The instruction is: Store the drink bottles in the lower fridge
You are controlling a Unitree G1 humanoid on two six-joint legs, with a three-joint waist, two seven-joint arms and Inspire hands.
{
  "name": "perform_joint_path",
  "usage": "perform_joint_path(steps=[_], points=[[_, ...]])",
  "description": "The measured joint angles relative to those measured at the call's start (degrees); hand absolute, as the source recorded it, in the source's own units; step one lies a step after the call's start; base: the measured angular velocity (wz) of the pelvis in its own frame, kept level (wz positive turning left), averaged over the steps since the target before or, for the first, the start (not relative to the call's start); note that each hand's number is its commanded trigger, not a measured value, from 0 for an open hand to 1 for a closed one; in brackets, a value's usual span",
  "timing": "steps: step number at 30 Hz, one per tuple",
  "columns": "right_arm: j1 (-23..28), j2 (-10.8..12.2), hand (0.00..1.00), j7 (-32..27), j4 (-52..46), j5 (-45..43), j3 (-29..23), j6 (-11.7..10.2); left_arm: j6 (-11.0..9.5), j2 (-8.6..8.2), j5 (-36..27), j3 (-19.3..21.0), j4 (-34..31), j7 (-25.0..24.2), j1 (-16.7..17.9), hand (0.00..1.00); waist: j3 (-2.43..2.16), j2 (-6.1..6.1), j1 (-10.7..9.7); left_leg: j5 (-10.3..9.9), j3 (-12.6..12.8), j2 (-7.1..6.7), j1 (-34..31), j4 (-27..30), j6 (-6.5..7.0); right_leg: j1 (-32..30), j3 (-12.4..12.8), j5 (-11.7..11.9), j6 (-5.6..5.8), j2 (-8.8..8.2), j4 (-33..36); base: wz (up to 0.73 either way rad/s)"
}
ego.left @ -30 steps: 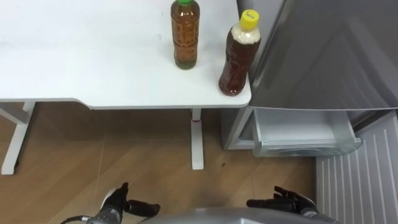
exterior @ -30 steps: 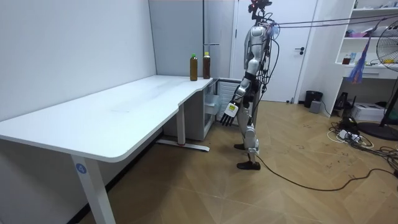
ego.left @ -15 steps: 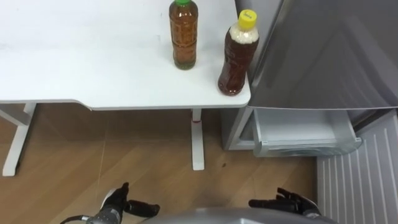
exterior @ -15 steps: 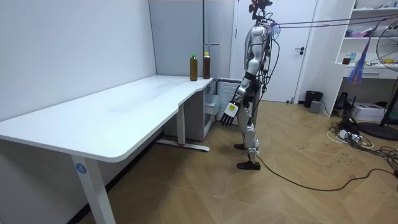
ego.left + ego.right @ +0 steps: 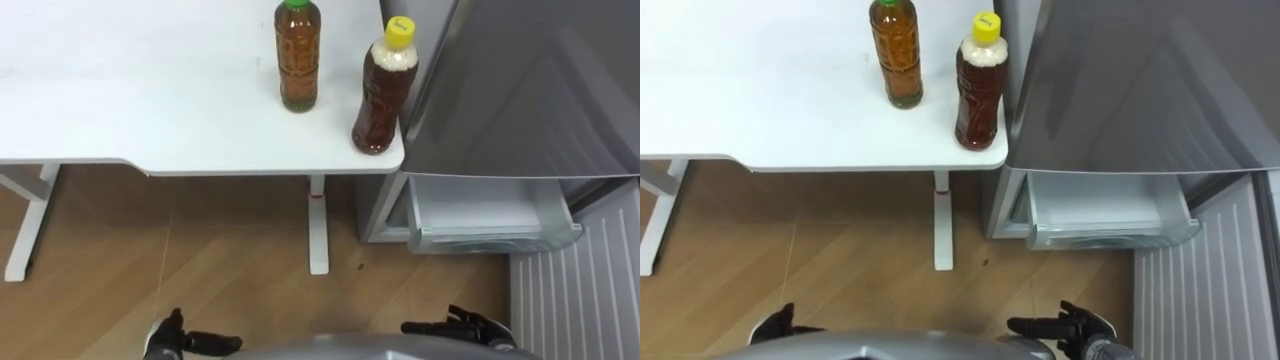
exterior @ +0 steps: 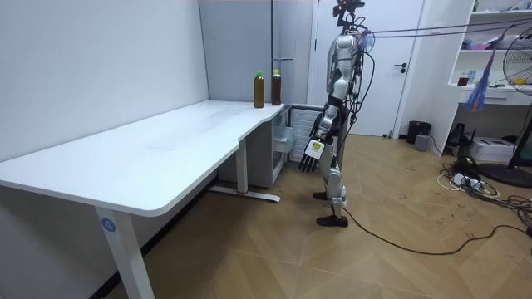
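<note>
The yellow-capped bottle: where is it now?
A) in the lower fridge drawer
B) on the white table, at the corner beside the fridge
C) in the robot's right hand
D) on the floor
B: the yellow-capped bottle stands upright on the white table at its corner beside the fridge, right of the green-capped bottle; the left hand and right hand hold nothing.

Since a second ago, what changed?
The left robot hand slid outward to the robot's left and back toward its body, open, holding nothing. The right robot hand stayed low and open. The green-capped bottle and yellow-capped bottle still stand on the white table; the lower fridge drawer is still open.
</note>
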Motion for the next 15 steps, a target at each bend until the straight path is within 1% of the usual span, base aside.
perform_joint_path(steps=[2,3,5,6,7,8,9,12,13,14,15], points=[[-0.2,0.0,0.00,0.2,0.7,0.0,-1.0,0.5,0.2,-0.02,-3.2,2.3,0.1,1.3,0.6,0.00,0.00,0.05,0.0,-0.4,0.0,0.04,0.6,0.1,0.02,0.4,0.0,-0.1,-0.03,0.00,0.0,0.00],[-0.3,0.0,0.00,0.3,0.9,0.0,-1.1,0.6,0.2,0.00,-3.9,2.7,0.1,1.7,0.7,0.00,0.03,-0.02,0.0,-0.4,0.0,0.04,0.6,0.1,0.05,0.4,-0.1,-0.1,-0.02,0.00,0.0,0.00],[-0.3,0.0,0.00,0.5,1.2,0.3,-2.0,1.3,0.3,0.05,-7.8,4.5,0.0,2.9,0.9,0.00,0.02,-0.01,0.2,-0.4,0.0,0.03,0.6,0.1,0.06,0.7,0.0,-0.1,-0.02,-0.01,0.1,0.00],[-0.2,0.0,0.00,0.5,1.2,0.5,-2.1,1.4,0.3,0.07,-8.8,4.5,0.0,3.3,1.0,0.00,-0.01,0.03,0.2,-0.4,0.0,0.03,0.6,0.2,0.06,0.8,-0.1,-0.1,-0.02,-0.01,0.1,0.00],[-0.2,0.0,0.00,0.5,1.1,0.6,-2.4,1.7,0.3,0.10,-10.9,4.6,-0.1,3.7,1.4,0.00,-0.06,0.15,0.3,-0.4,0.0,0.02,0.6,0.2,0.06,0.8,-0.1,-0.1,-0.02,-0.01,0.1,0.00],[-0.1,0.0,0.00,0.5,1.0,0.4,-2.6,1.8,0.3,0.11,-13.9,4.6,-0.1,4.3,1.7,0.00,0.03,0.01,0.3,-0.4,0.0,0.02,0.7,0.2,0.06,0.9,-0.1,-0.1,-0.02,0.00,0.0,0.00],[0.0,0.0,0.00,0.4,0.9,0.4,-2.6,1.8,0.4,0.10,-15.4,4.7,-0.1,4.6,1.8,0.00,0.02,0.03,0.3,-0.4,0.0,0.02,0.8,0.2,0.06,1.0,0.0,-0.1,-0.02,0.00,0.0,0.00],[0.2,0.0,0.00,0.2,0.9,0.1,-3.3,1.7,0.6,0.10,-23.9,6.6,-0.3,6.2,2.3,0.00,0.01,0.05,0.9,-0.4,-0.1,0.02,1.3,0.2,0.06,1.4,0.0,-0.2,0.00,-0.01,0.1,0.00],[0.3,0.0,0.00,0.2,0.9,0.2,-3.3,1.7,0.6,0.06,-25.8,7.2,-0.5,6.4,2.3,0.00,0.00,0.04,1.1,-0.4,-0.1,0.02,1.4,0.2,0.06,1.5,0.0,-0.2,0.00,-0.01,0.1,0.00],[0.3,0.0,0.00,0.0,0.9,0.2,-3.4,1.7,0.6,-0.04,-28.9,8.2,-1.1,7.2,2.3,0.00,0.02,-0.03,1.4,-0.4,-0.1,0.02,1.4,0.2,0.07,1.4,-0.2,-0.2,0.00,-0.03,0.1,0.00],[0.4,0.0,0.00,-0.1,0.9,0.2,-3.4,1.8,0.6,-0.04,-30.3,8.7,-1.4,7.6,2.3,0.00,0.02,-0.03,1.4,-0.4,-0.2,0.02,1.4,0.2,0.07,1.4,-0.2,-0.2,-0.01,-0.04,0.1,0.00]])
